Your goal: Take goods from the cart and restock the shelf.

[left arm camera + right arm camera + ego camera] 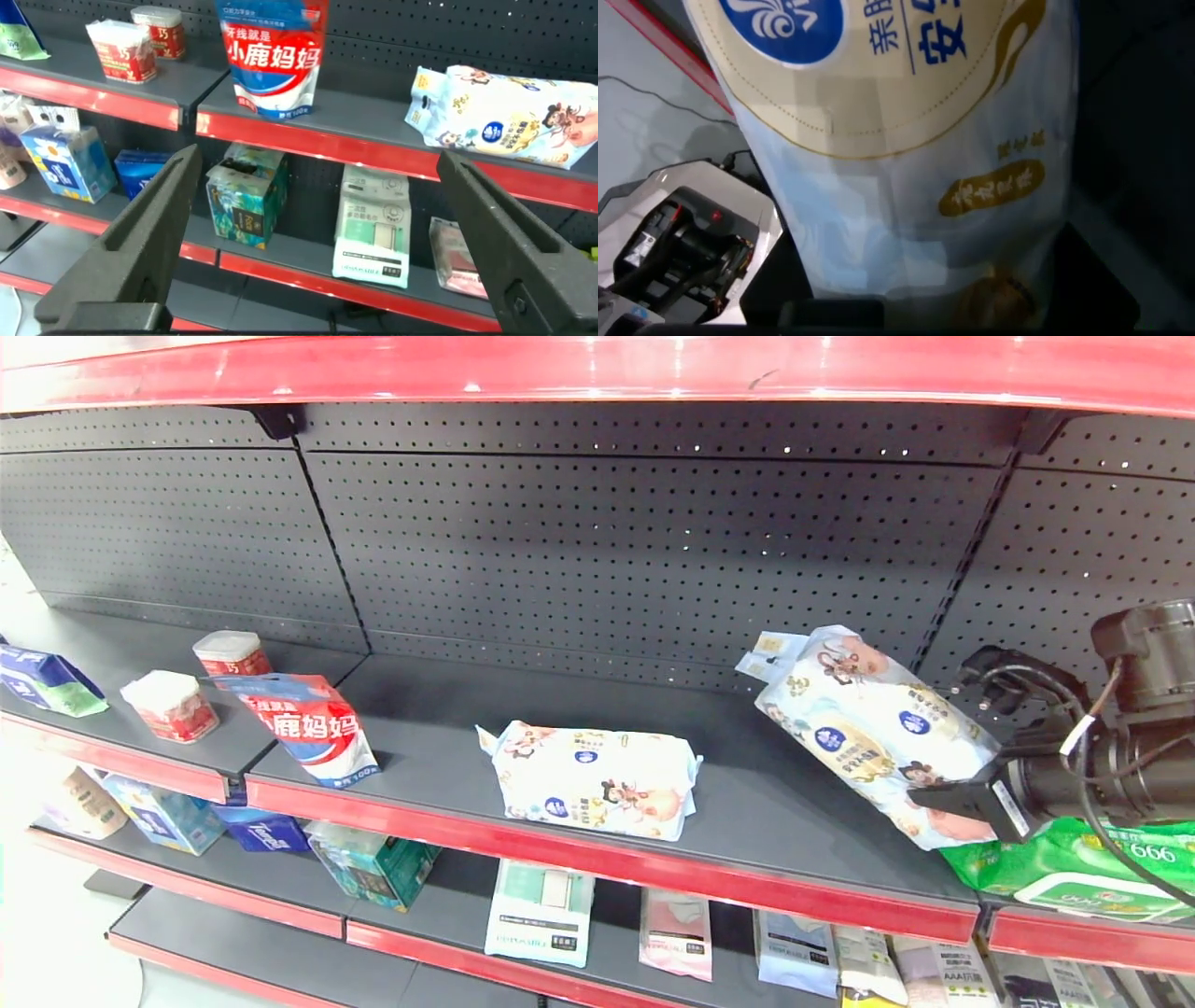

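My right gripper [945, 801] is shut on the lower end of a white cartoon-printed soft pack [873, 733], which tilts above the right part of the dark shelf board [775, 812]. In the right wrist view the same pack [906, 159] sits right against the camera. A second pack of this kind [597, 779] lies flat near the shelf's red front edge, in the middle. From the left wrist view this lying pack [509, 107] is at the upper right. My left gripper [318, 252] hangs open and holds nothing, in front of the lower shelves.
A blue-and-red bag [313, 728] stands left of the lying pack, with two red-and-white tubs [173, 705] beyond it. A green pack [1083, 868] lies below my right arm. Lower shelves hold a teal box [245, 196], a white pack [374, 224] and other goods.
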Controlling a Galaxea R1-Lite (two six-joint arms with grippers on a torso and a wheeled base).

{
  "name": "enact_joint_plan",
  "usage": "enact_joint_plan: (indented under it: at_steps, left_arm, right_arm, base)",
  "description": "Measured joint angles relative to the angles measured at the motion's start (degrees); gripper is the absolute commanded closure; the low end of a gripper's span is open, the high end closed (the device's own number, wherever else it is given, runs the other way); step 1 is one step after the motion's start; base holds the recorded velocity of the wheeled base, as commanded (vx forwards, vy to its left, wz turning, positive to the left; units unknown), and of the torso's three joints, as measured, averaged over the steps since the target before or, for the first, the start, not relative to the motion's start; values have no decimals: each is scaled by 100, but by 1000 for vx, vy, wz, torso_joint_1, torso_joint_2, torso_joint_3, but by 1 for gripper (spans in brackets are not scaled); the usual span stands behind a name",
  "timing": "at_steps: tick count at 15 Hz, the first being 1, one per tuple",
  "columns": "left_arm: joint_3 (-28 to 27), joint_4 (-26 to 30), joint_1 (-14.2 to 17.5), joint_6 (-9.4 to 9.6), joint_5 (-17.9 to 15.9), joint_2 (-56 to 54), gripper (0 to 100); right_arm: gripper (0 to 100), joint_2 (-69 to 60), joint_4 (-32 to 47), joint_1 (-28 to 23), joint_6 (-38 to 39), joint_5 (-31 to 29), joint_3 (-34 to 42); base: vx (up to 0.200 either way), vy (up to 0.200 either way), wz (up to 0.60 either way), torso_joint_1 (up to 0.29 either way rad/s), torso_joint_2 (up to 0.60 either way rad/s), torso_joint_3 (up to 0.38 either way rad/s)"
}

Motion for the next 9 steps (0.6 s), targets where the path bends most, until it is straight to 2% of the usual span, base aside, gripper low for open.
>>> enact_joint_plan:
  at_steps: [4,9]
  left_arm:
    - [0,0,2,2,0,0,0]
    - [0,0,0,2,-2,-2,0]
  right_arm:
    - [100,216,11,243,44,-26,-174]
    - [100,1045,13,451,-35,27,-1095]
  base:
    - [0,0,0,0,0,0]
    - [0,0,0,0,0,0]
